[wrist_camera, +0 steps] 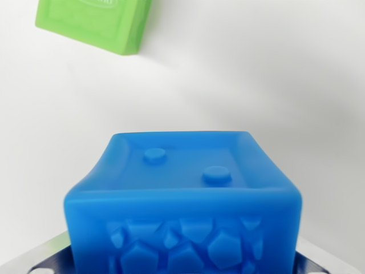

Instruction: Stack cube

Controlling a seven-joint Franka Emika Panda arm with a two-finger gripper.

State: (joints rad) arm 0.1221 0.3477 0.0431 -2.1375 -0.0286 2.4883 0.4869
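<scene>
The gripper (182, 268) sits clamped on the blue cube (182, 200), metal fingers (48, 257) flanking it. The green cube (94, 23) lies beyond the blue one, toward the wrist view's upper left, well apart.

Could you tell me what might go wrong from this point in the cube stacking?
1. The blue cube fills the lower wrist view and hides the gripper's fingertips, so how firmly it is held cannot be checked; it might slip or tilt in transit.
2. The green cube sits at the upper left, partly cut off by the frame edge and turned at an angle to the blue one, so a placement without realigning could land off-centre and topple.
</scene>
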